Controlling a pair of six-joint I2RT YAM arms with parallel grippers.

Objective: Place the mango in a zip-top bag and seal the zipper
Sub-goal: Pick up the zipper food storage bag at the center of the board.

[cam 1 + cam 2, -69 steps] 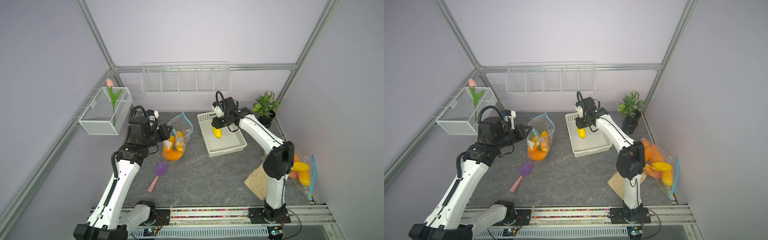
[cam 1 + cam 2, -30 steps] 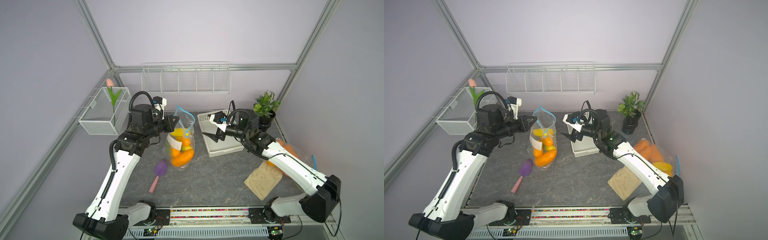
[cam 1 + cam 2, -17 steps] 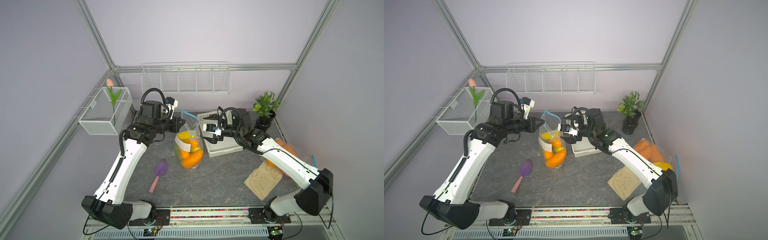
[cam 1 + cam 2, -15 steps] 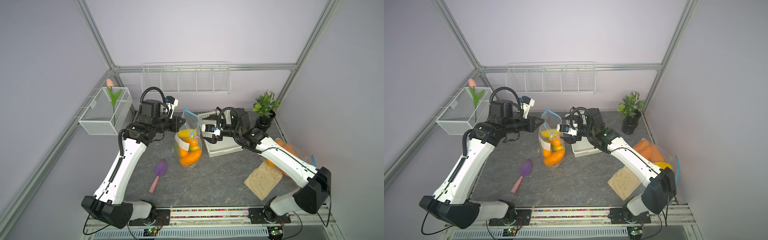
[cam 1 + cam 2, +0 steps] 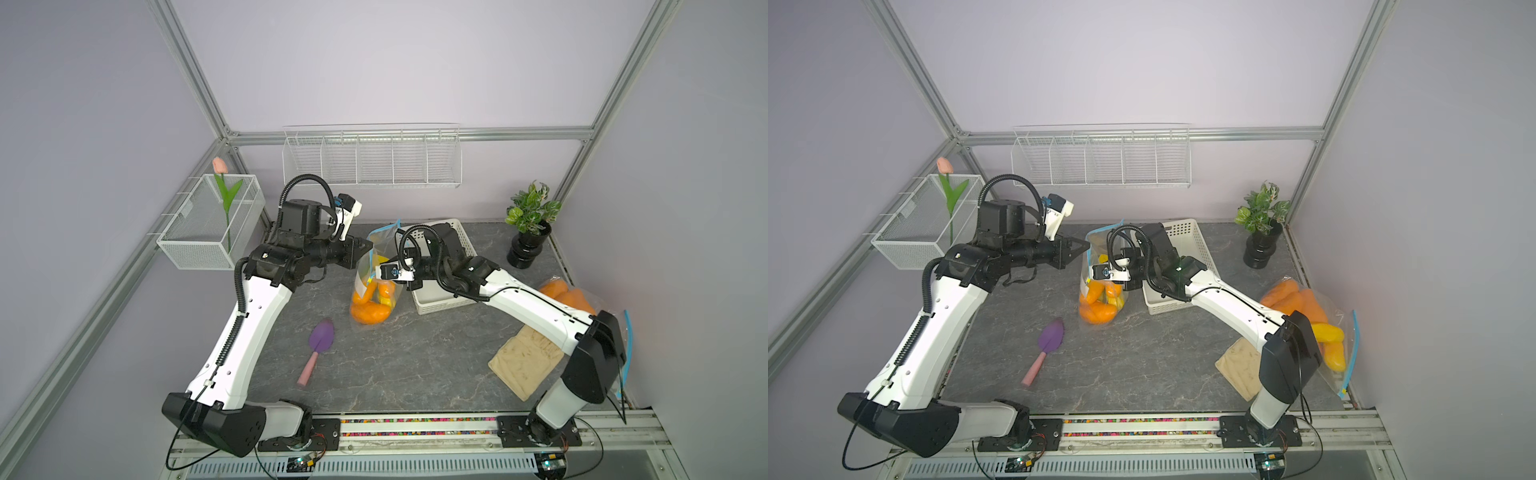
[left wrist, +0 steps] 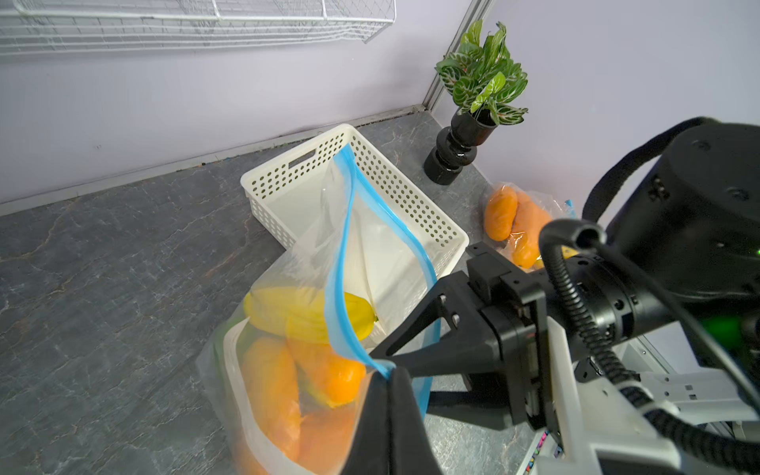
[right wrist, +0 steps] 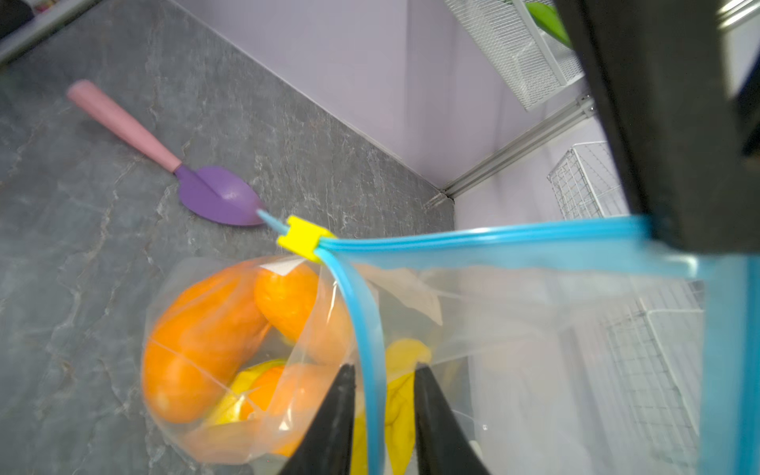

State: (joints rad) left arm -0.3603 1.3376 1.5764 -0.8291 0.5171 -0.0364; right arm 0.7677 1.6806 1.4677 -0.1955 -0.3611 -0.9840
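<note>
The clear zip-top bag (image 5: pixel 374 266) (image 5: pixel 1098 257) with a blue zipper rim hangs upright, its bottom on the table. It holds several mangoes, orange ones (image 5: pixel 370 312) (image 6: pixel 271 386) low down and a yellow mango (image 6: pixel 304 314) on top. My left gripper (image 6: pixel 390 370) (image 5: pixel 368 246) is shut on one end of the blue rim and holds the mouth up. My right gripper (image 7: pixel 384 368) (image 6: pixel 382 357) straddles the opposite rim strip; its jaws stand a little apart with the strip between them. The yellow slider (image 7: pixel 302 238) sits at the far end of the zipper, and the mouth gapes.
An empty white perforated basket (image 5: pixel 440 300) (image 5: pixel 1167 309) stands just right of the bag. A purple trowel (image 5: pixel 321 340) lies in front. A second bag of mangoes (image 5: pixel 1308 320), a tan cloth (image 5: pixel 523 361) and a potted plant (image 5: pixel 530 224) are on the right side.
My left arm has carried the bag rightward toward the basket. My right arm has come in to the bag's mouth, and its jaws have narrowed around the blue rim.
</note>
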